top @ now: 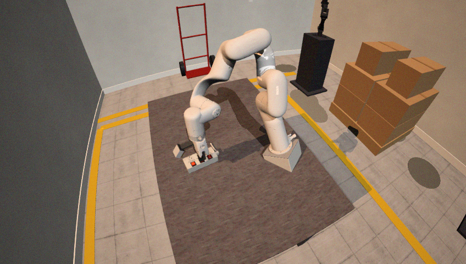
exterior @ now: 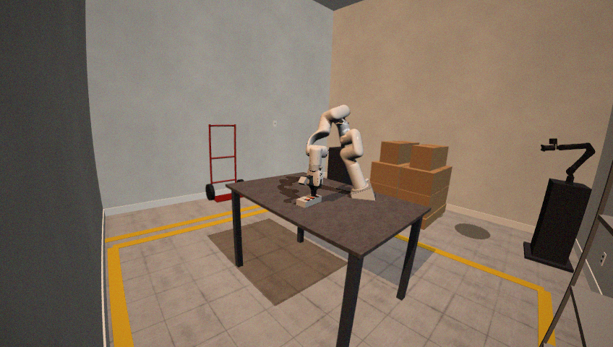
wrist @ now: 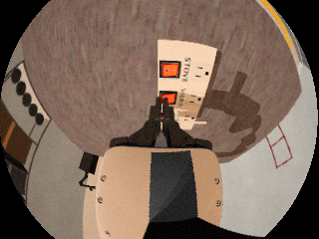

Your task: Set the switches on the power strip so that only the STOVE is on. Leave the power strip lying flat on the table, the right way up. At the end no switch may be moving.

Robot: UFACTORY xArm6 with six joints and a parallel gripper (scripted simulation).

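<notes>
Standing near the table, I see the white arm bent down over the power strip (top: 200,161), which lies flat and the right way up on the dark brown table (top: 248,209), near its left edge as the top view shows it. The gripper (top: 202,157) is clenched tight with nothing between its fingers, and its joined tips are down on the middle of the strip, so I judge it is pressing a switch there like a single finger. In the wrist view the far switch (wrist: 170,70), next to the printed word STOVE, glows orange-red, and the switch (wrist: 167,98) just in front of the fingertips glows too. In the top view a third rocker (top: 209,156) on the other side of the gripper looks darker red; whether it is on or off I cannot tell. So my judgement is that the work is about in the middle: the STOVE switch seems already on, the middle one is being handled now, and at least one more may be left to check. Around the table there is a tiled floor with yellow lines, a red hand truck (top: 191,37) at the pale blue wall, a stack of cardboard boxes (top: 386,94) by the beige wall, and a black pedestal (top: 314,62) behind the arm
</notes>
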